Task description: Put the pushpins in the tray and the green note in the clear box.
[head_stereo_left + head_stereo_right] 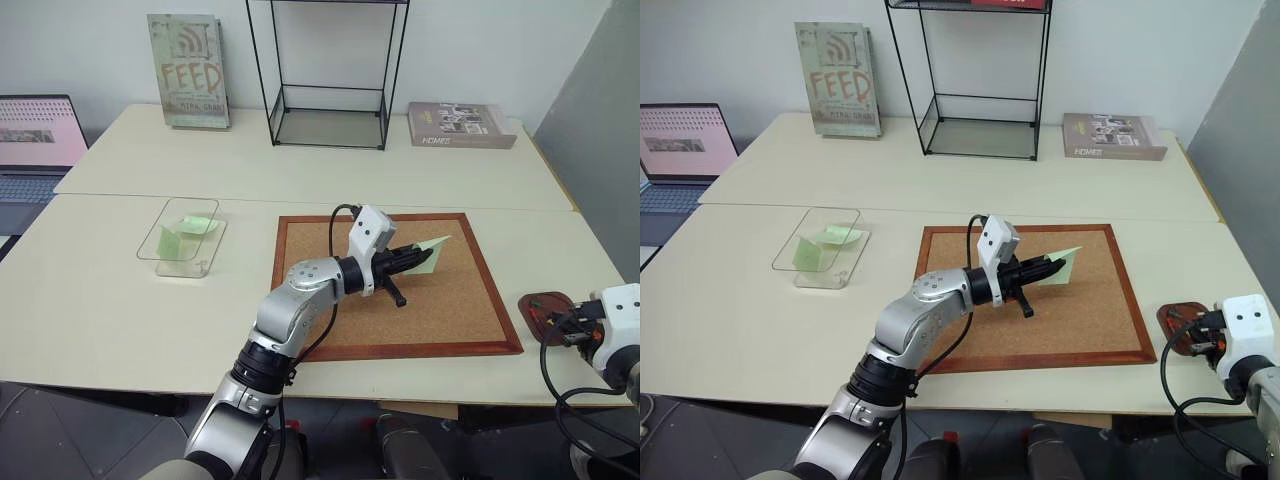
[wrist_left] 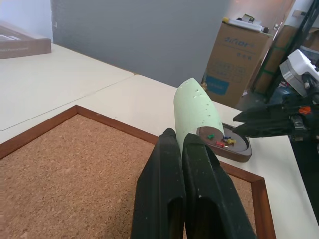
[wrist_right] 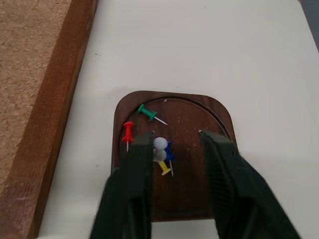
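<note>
The corkboard, a cork panel in a reddish wooden frame, lay on the pale table and serves as the landmark here. Above its cork, toward the far right part, the left gripper pointed sideways with its two black fingers pressed together on one edge of the green note. The pale slip curved away from the fingertips, lifted off the cork and dotted with small pinholes.

Off the corkboard's right edge, near its front corner, sat the tray, a small dark reddish-brown dish with rounded corners. The right gripper hung just over it, jaws parted a moderate way and holding nothing. In the tray lay the pushpins: a green one and a red one toward the side facing the corkboard frame, and a white, a blue and a yellow one clustered together between the fingers.

To the left of the corkboard, well apart from it, stood the clear box, which already held two green slips. Beyond the corkboard's far edge rose a black wire-frame rack, with a book leaning on the wall to its left and another book lying flat to its right.
</note>
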`<state>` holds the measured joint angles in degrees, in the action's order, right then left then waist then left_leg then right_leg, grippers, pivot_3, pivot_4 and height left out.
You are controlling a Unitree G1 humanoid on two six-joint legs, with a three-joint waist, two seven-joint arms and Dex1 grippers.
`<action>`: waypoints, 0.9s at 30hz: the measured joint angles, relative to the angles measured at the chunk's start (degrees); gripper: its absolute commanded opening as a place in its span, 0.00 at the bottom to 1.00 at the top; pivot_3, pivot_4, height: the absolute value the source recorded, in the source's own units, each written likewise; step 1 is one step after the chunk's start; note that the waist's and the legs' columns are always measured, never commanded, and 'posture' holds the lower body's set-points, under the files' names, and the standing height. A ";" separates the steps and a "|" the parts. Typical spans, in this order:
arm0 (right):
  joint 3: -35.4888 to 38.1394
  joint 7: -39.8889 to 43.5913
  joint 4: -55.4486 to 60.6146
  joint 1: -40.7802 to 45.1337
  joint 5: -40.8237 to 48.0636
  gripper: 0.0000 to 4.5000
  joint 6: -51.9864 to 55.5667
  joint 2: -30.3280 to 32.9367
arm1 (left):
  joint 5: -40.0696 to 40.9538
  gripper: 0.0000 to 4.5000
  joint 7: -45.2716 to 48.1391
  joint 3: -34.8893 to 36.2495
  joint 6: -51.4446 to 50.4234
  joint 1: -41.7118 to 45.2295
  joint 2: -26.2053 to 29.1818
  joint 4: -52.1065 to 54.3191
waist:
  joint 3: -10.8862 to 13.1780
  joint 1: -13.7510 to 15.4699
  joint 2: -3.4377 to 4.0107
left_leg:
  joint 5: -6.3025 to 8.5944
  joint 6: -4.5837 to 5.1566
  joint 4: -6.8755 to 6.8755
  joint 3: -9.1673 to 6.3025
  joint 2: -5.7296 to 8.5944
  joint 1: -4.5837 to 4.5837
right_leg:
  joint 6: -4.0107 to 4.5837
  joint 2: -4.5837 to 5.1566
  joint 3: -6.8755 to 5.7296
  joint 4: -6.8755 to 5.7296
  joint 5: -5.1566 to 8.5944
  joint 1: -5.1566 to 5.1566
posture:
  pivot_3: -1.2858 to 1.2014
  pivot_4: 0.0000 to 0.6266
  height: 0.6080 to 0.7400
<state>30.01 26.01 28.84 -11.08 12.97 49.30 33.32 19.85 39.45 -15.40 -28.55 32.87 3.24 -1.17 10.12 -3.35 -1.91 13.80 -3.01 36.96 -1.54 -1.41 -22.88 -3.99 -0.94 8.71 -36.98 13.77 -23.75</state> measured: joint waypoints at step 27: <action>1.95 0.46 6.36 0.64 6.54 0.75 0.37 -0.88 | -2.21 0.00 -2.06 0.31 2.23 0.23 0.01 0.03 | 0.00 -0.09 0.00 | 0.00 0.00 0.00 0.00 0.00 0.00 | -0.01 -0.01 0.00 0.00 -0.01 0.00 | 0.52 0.24 1.00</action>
<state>31.96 26.47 35.20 -10.43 19.51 49.66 32.44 17.64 37.39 -15.09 -26.32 33.10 3.26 -1.14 10.12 -3.44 -1.91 13.80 -3.01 36.97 -1.55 -1.42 -22.88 -4.00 -0.95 8.71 -36.98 13.76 -23.75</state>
